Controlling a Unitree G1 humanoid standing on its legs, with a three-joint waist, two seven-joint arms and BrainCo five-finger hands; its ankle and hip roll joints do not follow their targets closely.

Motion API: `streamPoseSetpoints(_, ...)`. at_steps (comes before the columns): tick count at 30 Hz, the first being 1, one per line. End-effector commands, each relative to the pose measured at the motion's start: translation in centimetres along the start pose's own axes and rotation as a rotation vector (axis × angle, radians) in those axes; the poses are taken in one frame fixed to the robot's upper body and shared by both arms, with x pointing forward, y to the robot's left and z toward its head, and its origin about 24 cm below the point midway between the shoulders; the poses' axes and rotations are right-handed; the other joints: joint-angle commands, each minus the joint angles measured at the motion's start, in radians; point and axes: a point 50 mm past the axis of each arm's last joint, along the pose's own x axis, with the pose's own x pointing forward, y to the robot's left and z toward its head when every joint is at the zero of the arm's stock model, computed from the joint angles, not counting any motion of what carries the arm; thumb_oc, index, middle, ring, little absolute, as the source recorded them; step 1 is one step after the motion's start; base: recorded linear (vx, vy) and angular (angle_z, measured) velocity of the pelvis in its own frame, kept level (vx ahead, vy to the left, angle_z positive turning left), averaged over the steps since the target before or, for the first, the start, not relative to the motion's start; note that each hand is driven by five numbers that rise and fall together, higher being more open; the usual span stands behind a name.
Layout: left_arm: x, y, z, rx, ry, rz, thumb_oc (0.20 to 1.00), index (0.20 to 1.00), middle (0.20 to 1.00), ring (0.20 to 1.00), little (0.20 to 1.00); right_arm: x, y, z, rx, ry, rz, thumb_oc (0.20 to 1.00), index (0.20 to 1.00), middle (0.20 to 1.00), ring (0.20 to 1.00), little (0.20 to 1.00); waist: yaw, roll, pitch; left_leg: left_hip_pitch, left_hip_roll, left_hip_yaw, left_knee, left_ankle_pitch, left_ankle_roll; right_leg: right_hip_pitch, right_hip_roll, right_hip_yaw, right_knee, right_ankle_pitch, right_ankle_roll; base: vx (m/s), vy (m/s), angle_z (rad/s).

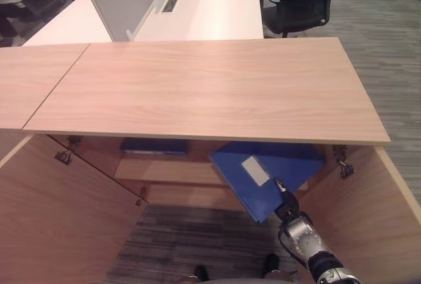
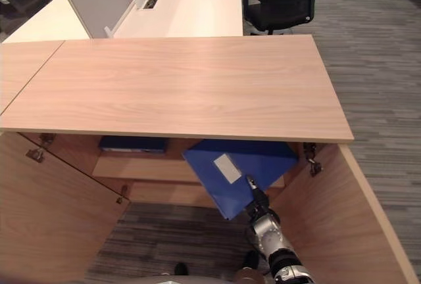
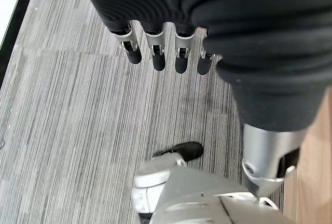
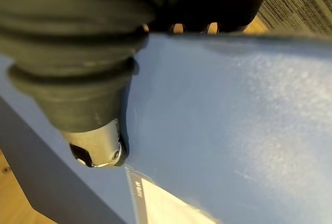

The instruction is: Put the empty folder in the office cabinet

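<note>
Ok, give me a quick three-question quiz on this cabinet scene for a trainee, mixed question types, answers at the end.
1. True or false: the blue folder lies flat on the cabinet top.
2. Which hand holds the folder? A) left hand B) right hand
3. Fill in: a second blue folder rests on a ___ inside the cabinet.

Key
1. False: it is tilted in the cabinet opening, below the top.
2. B: the right hand grips it, thumb on top and fingers behind; the left hand hangs open over the floor.
3. shelf
</note>
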Motion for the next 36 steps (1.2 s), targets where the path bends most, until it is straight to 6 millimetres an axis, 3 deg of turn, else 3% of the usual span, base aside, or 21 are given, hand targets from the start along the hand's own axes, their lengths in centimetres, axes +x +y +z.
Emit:
streamPoseSetpoints(1, 0.0, 1.7, -0.2, 0.031, 0.032, 0.076, 1.0, 1.0, 1.0, 1.0, 1.0, 1.1, 5.1, 3.2, 0.127, -0.182, 0.165, 0.2, 0.2, 0.2, 0.2, 0.2, 0.002, -0.04, 0.015, -0.043, -0.034, -0.03, -0.021, -0.044, -0.008, -0.038, -0.026, 0.046, 0.103, -0.078, 0.03, 0.02, -0.239, 0.09)
streamPoseSetpoints(3, 0.0, 1.7, 0.6, 0.022, 0.006, 0.076, 1.0, 1.0, 1.0, 1.0, 1.0, 1.2, 5.5, 3.9, 0.121, -0.206, 0.168, 0.2, 0.2, 0.2, 0.2, 0.2, 0.008, -0.042, 0.034, -0.068, -0.004, -0.028, 0.009, -0.026, -0.023, -0.04, -0.008, 0.045, 0.101, -0.104, 0.004, -0.06, -0.25, 0.12)
streamPoseSetpoints(4, 0.0, 1.7, 1.1, 0.015, -0.011, 0.075, 1.0, 1.0, 1.0, 1.0, 1.0, 1.4, 6.1, 4.4, 0.11, -0.214, 0.178, 0.2, 0.2, 0.2, 0.2, 0.2, 0.014, -0.047, 0.06, -0.119, 0.01, -0.042, 0.098, -0.041, -0.028, -0.046, -0.009, 0.045, 0.109, -0.113, -0.01, -0.17, -0.23, 0.26)
streamPoseSetpoints(6, 0.0, 1.6, 2.2, -0.006, -0.051, 0.075, 1.0, 1.0, 1.0, 1.0, 1.0, 1.7, 8.0, 6.1, 0.092, -0.252, 0.223, 0.2, 0.2, 0.2, 0.2, 0.2, 0.027, -0.042, 0.1, -0.226, 0.018, -0.119, 0.205, -0.055, -0.043, -0.08, -0.011, 0.051, 0.138, -0.137, -0.029, -0.14, -0.12, 0.29)
streamPoseSetpoints(8, 0.0, 1.7, 2.2, 0.012, -0.047, 0.085, 1.0, 1.0, 1.0, 1.0, 1.0, 1.7, 8.0, 6.3, 0.11, -0.257, 0.223, 0.2, 0.2, 0.2, 0.2, 0.2, 0.028, -0.039, 0.091, -0.26, 0.032, -0.133, 0.161, -0.019, -0.05, -0.089, -0.014, 0.054, 0.145, -0.147, -0.026, 0.02, 0.026, 0.0)
streamPoseSetpoints(10, 0.0, 2.1, 1.6, 0.032, -0.025, 0.107, 1.0, 1.0, 1.0, 1.0, 1.0, 1.7, 8.8, 6.1, 0.11, -0.253, 0.255, 0.2, 0.2, 0.2, 0.2, 0.2, 0.03, -0.024, 0.088, -0.245, 0.049, -0.097, 0.098, 0.007, -0.04, -0.135, -0.018, 0.067, 0.207, -0.164, -0.024, 0.02, 0.115, -0.07)
streamPoseSetpoints(12, -0.1, 2.1, 2.5, 0.064, -0.058, 0.121, 1.0, 1.0, 1.0, 1.0, 1.0, 1.5, 10.8, 6.8, 0.126, -0.283, 0.322, 0.2, 0.2, 0.2, 0.2, 0.2, 0.026, -0.012, 0.12, -0.32, 0.046, -0.077, 0.172, 0.002, -0.028, -0.255, -0.048, 0.096, 0.322, -0.178, -0.042, -0.14, 0.138, -0.26)
streamPoseSetpoints(13, -0.1, 2.1, 2.6, 0.064, -0.058, 0.121, 1.0, 1.0, 1.0, 1.0, 1.0, 1.5, 10.8, 6.8, 0.126, -0.283, 0.323, 0.2, 0.2, 0.2, 0.2, 0.2, 0.027, -0.013, 0.116, -0.328, 0.046, -0.076, 0.177, 0.0, -0.028, -0.264, -0.05, 0.098, 0.328, -0.18, -0.042, -0.13, 0.122, -0.22)
streamPoseSetpoints(18, -0.2, 1.7, 5.0, 0.048, -0.156, 0.122, 1.0, 1.0, 1.0, 1.0, 1.0, 0.7, 14.2, 8.4, 0.208, -0.373, 0.437, 0.2, 0.2, 0.2, 0.2, 0.2, 0.034, -0.016, 0.149, -0.506, 0.029, -0.083, 0.357, -0.076, 0.006, -0.415, -0.1, 0.139, 0.465, -0.22, -0.054, -0.03, 0.107, -0.07)
streamPoseSetpoints(30, -0.8, 2.0, 8.0, 0.092, -0.288, 0.19, 1.0, 1.0, 1.0, 1.0, 1.0, -2.0, 19.2, 11.5, 0.318, -0.536, 0.638, 0.2, 0.2, 0.2, 0.2, 0.2, 0.057, -0.022, 0.183, -0.773, 0.033, -0.118, 0.618, -0.172, 0.04, -0.64, -0.155, 0.159, 0.693, -0.293, -0.062, -0.01, 0.04, 0.04)
streamPoseSetpoints(32, -1.9, 1.8, 9.9, 0.135, -0.435, 0.141, 1.0, 1.0, 1.0, 1.0, 1.0, -3.3, 19.8, 12.7, 0.337, -0.579, 0.704, 0.2, 0.2, 0.2, 0.2, 0.2, 0.069, -0.01, 0.188, -0.827, 0.03, -0.129, 0.673, -0.192, 0.049, -0.682, -0.164, 0.157, 0.747, -0.316, -0.065, 0.0, -0.019, 0.09)
streamPoseSetpoints(34, -2.4, 2.8, 6.1, 0.182, -0.413, 0.062, 1.0, 1.0, 1.0, 1.0, 1.0, -4.3, 20.5, 13.6, 0.396, -0.612, 0.751, 0.2, 0.2, 0.2, 0.2, 0.2, 0.09, 0.015, 0.194, -0.901, 0.018, -0.144, 0.746, -0.221, 0.065, -0.749, -0.175, 0.163, 0.83, -0.351, -0.068, -0.02, 0.027, 0.2)
streamPoseSetpoints(36, -2.6, 3.4, 5.5, 0.201, -0.403, 0.052, 1.0, 1.0, 1.0, 1.0, 1.0, -4.7, 21.2, 14.0, 0.4, -0.622, 0.773, 0.2, 0.2, 0.2, 0.2, 0.2, 0.094, 0.018, 0.19, -0.935, 0.016, -0.146, 0.783, -0.235, 0.068, -0.78, -0.18, 0.171, 0.86, -0.366, -0.072, -0.02, 0.022, 0.17)
